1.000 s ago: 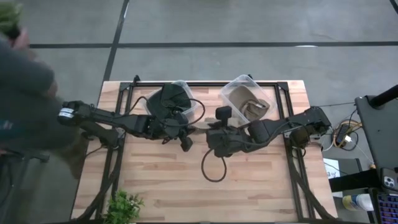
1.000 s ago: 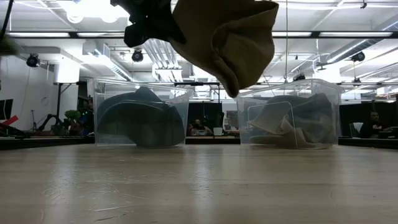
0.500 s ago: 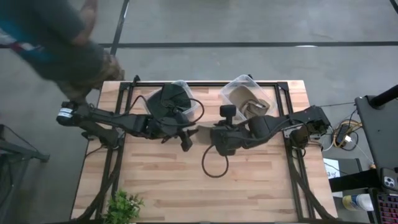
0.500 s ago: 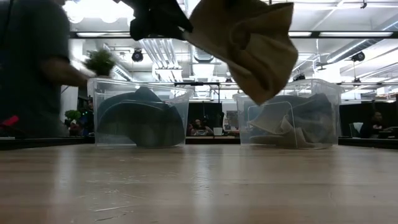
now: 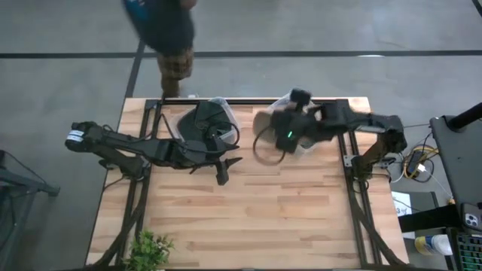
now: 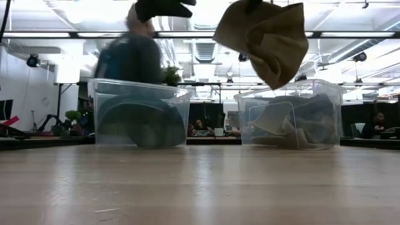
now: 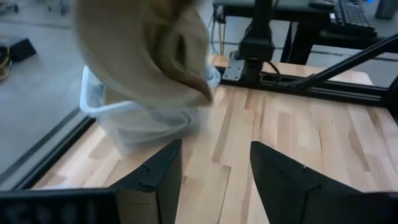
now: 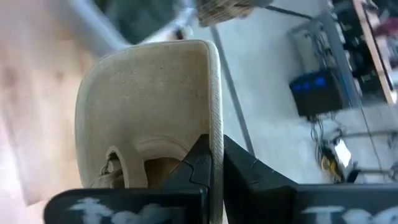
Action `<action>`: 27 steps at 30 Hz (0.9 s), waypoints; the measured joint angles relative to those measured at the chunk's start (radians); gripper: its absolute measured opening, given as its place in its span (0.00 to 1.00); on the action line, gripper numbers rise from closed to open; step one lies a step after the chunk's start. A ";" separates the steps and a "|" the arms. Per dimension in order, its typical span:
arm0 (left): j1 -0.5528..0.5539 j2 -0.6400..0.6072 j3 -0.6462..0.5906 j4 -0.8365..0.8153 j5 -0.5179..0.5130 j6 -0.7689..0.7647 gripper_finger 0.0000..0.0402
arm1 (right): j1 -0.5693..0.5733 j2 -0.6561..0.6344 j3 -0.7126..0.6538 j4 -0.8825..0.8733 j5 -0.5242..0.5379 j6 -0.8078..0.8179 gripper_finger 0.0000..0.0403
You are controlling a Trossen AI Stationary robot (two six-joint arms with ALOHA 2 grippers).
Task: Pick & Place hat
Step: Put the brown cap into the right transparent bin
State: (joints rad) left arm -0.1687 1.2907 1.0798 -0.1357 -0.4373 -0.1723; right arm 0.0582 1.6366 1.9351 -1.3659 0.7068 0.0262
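Observation:
A tan hat (image 6: 265,37) hangs in the air above the clear right bin (image 6: 290,122), with my right gripper (image 8: 214,171) shut on it. In the left wrist view the hat (image 7: 143,50) shows over that bin (image 7: 149,118). My left gripper (image 7: 214,177) stands open with nothing between its fingers, near the table's middle (image 5: 228,162), to the left of the hat. The clear left bin (image 6: 140,112) holds a dark hat (image 5: 203,120). My right gripper pinches the edge of the tan hat's brim (image 8: 214,118) between its two fingers. The hat is lifted clear and droops below the hold, its lower end (image 6: 275,78) a little above the right bin's rim.
Light-coloured hats (image 6: 287,128) lie in the right bin. A person (image 5: 166,30) walks along the table's far edge behind the left bin. A small green plant (image 5: 151,248) stands at the near left corner. Bare wood (image 5: 248,218) lies in front of the bins.
My left gripper has opened and let go of the tan hat. My right gripper has carried the hat up and toward the far right, from the table's middle to over the right bin; the hat swings below it. A person has walked along the far edge.

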 joint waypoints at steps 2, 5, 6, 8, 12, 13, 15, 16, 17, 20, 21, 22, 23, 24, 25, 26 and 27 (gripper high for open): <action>-0.007 0.000 0.000 0.007 0.001 0.025 0.45 | -0.054 -0.021 0.034 -0.016 0.000 0.002 0.02; -0.012 0.000 0.000 0.019 0.001 0.038 0.45 | -0.153 -0.051 0.061 -0.031 -0.012 0.010 0.03; -0.012 0.000 0.000 0.018 0.001 0.039 0.45 | -0.190 -0.060 0.066 -0.035 -0.025 0.009 0.03; -0.012 0.000 0.000 0.018 0.001 0.040 0.45 | -0.269 -0.074 0.068 -0.043 -0.087 0.007 0.03; -0.012 0.000 0.000 0.019 0.001 0.041 0.45 | -0.434 -0.081 0.055 -0.045 -0.288 0.018 0.03; -0.012 0.000 0.000 0.020 0.001 0.041 0.45 | -0.469 -0.079 0.048 -0.044 -0.306 0.017 0.03; -0.012 0.000 0.000 0.022 0.001 0.041 0.45 | -0.527 -0.072 0.038 -0.044 -0.313 0.004 0.03; -0.012 0.000 0.000 0.022 0.001 0.041 0.45 | -0.554 -0.068 0.033 -0.043 -0.320 -0.004 0.03; -0.012 0.000 0.000 0.023 0.001 0.041 0.45 | -0.577 -0.064 0.028 -0.042 -0.336 -0.007 0.03; -0.012 0.000 0.000 0.023 0.001 0.040 0.45 | -0.632 -0.047 0.007 -0.038 -0.427 0.002 0.03; -0.012 0.000 0.000 0.023 0.001 0.040 0.45 | -0.648 -0.041 -0.003 -0.040 -0.474 0.014 0.03; -0.012 0.000 0.000 0.023 0.001 0.040 0.45 | -0.659 -0.035 -0.017 -0.040 -0.518 0.023 0.03; -0.012 0.000 0.000 0.023 0.001 0.040 0.45 | -0.667 -0.031 -0.031 -0.039 -0.554 0.025 0.03; -0.012 0.000 0.000 0.023 0.001 0.040 0.45 | -0.674 -0.024 -0.043 -0.040 -0.573 0.028 0.03; -0.012 0.000 0.000 0.023 0.001 0.040 0.45 | -0.678 -0.018 -0.053 -0.041 -0.575 0.036 0.03; -0.012 0.000 0.000 0.023 0.001 0.040 0.45 | -0.682 -0.012 -0.064 -0.040 -0.575 0.047 0.03; -0.012 0.000 0.000 0.023 0.001 0.040 0.45 | -0.687 -0.004 -0.075 -0.039 -0.575 0.055 0.03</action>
State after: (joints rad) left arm -0.1806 1.2911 1.0794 -0.1127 -0.4358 -0.1326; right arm -0.6291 1.6328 1.8600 -1.4049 0.1316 0.0814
